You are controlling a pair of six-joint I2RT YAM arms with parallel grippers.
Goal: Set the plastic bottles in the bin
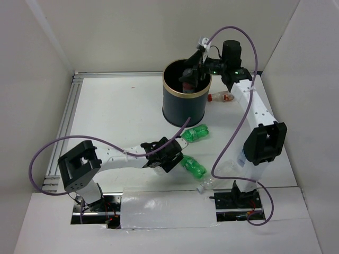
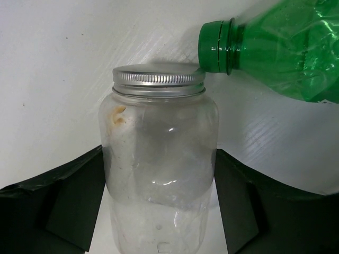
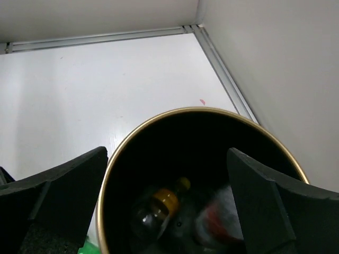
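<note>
The dark bin (image 1: 184, 108) with a gold rim (image 3: 159, 119) stands at the back centre. My right gripper (image 1: 194, 70) hangs open and empty over its mouth (image 3: 167, 182). Inside lie a yellow-labelled bottle (image 3: 161, 203) and a blurred red-labelled one (image 3: 217, 218). My left gripper (image 1: 170, 153) is low on the table, its fingers (image 2: 74, 201) pressed against both sides of a clear jar (image 2: 159, 148) with a silver screw lid. A green bottle (image 2: 286, 53) touches the lid with its cap. Two green bottles (image 1: 195, 133) (image 1: 194, 167) flank the left gripper.
A clear bottle with a red label (image 1: 222, 97) lies right of the bin, under the right arm. Another clear bottle (image 1: 213, 181) lies near the right arm's base. White walls enclose the table on three sides; an aluminium rail (image 1: 66, 121) runs along the left edge.
</note>
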